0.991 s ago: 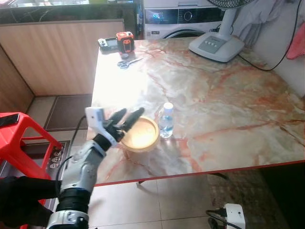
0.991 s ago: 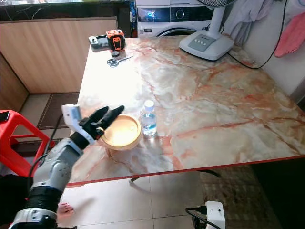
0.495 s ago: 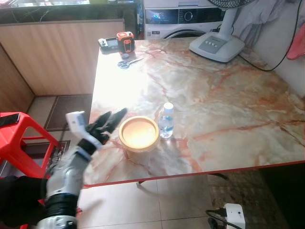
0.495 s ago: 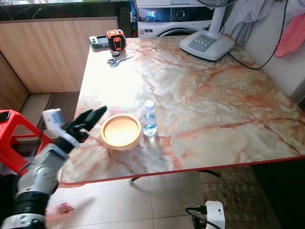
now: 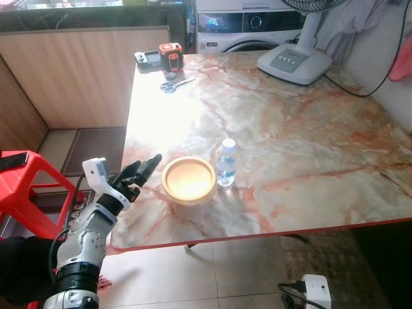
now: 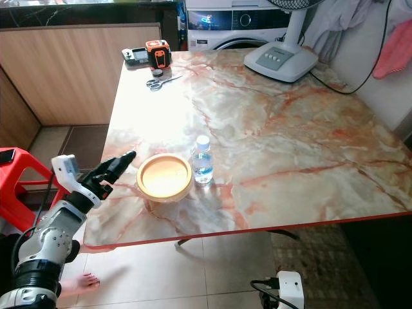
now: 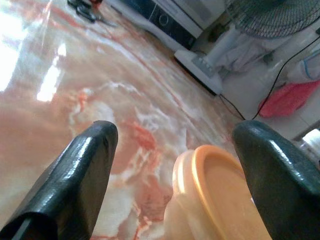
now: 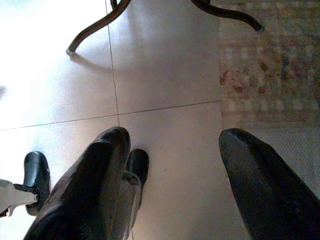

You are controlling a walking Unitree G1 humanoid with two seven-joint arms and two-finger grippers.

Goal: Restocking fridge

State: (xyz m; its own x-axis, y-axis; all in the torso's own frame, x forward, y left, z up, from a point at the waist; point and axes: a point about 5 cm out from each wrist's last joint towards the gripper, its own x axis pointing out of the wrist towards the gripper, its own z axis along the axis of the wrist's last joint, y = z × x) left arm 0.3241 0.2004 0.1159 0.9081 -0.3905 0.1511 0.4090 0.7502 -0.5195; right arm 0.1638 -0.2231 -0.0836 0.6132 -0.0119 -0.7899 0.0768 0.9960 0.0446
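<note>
- We have the left gripper [image 5: 143, 169] held out over the near left corner of the marble table [image 5: 302, 135], fingers spread wide, holding nothing.
- Just ahead of its fingertips, not touching, sits the tan round bowl [image 5: 188, 180] — in the left wrist view the bowl's rim [image 7: 210, 195] lies between the two black fingers [image 7: 82, 175].
- Water bottle [image 5: 224, 163], white cap, stands upright just beyond the bowl on the side away from the gripper, about touching its rim.
- Far past the gripper at the table's back edge: scissors [image 5: 174, 84], an orange-black device [image 5: 170, 55] and a dark gadget [image 5: 147, 59] beside it.
- Fan base [image 5: 294, 63] sits at the far corner, well apart from the gripper; washing machine [image 5: 248, 26] behind the table.
- Red stool [image 5: 26, 183] is beside our left arm, off the table.
- Right gripper [image 8: 175, 180] hangs over the tiled floor [image 8: 165, 75], fingers wide apart — empty.
</note>
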